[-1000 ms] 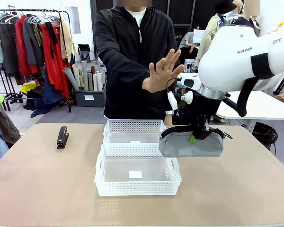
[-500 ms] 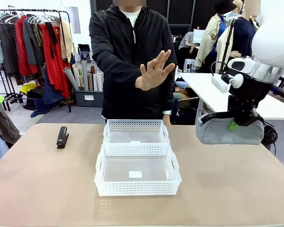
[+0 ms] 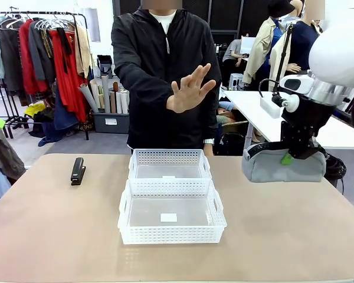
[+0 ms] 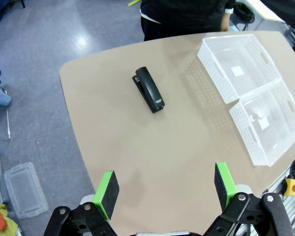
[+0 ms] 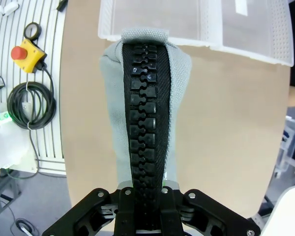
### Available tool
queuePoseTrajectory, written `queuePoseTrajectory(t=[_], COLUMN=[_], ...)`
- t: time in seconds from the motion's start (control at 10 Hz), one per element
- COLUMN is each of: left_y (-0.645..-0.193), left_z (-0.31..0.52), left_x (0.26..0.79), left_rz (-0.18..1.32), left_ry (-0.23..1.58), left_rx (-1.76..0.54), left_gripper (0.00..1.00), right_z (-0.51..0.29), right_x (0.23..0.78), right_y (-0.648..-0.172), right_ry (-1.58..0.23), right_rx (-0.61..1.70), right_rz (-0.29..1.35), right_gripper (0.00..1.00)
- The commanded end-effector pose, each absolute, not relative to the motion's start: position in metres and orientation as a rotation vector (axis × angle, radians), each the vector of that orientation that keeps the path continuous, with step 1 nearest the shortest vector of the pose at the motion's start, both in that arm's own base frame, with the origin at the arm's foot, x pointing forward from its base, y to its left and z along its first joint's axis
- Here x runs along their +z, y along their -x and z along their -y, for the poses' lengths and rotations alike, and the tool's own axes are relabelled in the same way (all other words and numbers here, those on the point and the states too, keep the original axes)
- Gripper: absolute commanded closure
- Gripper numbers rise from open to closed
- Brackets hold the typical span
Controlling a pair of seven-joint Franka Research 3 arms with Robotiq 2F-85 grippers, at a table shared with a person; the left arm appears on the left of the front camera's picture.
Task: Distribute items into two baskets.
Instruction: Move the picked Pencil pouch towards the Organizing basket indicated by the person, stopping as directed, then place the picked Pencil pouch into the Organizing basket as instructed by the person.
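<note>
Nothing has been put away yet: no item is seen in either basket. Two white baskets are counted: the near basket [image 3: 171, 234], and the far basket [image 3: 168, 156] set just behind it. Two items are counted; one grey pouch [image 3: 283, 168] and one black stapler [image 3: 78, 170]. The pouch is held up in the air, well to the right of the near basket; it is pinched tight along its zipper by the right gripper [image 3: 295, 154] (a green pad can be seen). The stapler is left lying on the table [image 3: 59, 236], well to the left of the near basket. The left gripper [image 4: 164, 189] is spread wide with nothing in it. A person's hand [image 3: 190, 89] is raised behind the near basket. Both items are left to be dropped in, likely one for each.
</note>
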State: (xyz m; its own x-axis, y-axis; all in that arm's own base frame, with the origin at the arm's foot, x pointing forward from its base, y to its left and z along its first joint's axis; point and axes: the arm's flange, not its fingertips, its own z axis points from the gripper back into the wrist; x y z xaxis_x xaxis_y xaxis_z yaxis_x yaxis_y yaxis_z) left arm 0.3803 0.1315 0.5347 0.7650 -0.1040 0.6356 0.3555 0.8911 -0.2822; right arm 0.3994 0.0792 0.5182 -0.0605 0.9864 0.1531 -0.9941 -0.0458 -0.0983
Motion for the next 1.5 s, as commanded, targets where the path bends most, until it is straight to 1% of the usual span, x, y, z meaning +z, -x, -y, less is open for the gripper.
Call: queuePoseTrajectory(t=[0.0, 1.4], left_y=[-0.3798, -0.3798], left_z=[-0.1313, -0.1313], left_x=[0.5341, 0.5341], left_rz=[0.662, 0.662], left_ry=[0.417, 0.417], left_rx=[-0.257, -0.257], left_gripper=[0.00, 0.00], right_z=[-0.0761, -0.0761], right_x=[0.5205, 0.5205], right_y=[-0.3989, -0.3989], right_ry=[-0.046, -0.046], right_rx=[1.614, 1.614], right_rz=[0.205, 0.205], right_gripper=[1.00, 1.00])
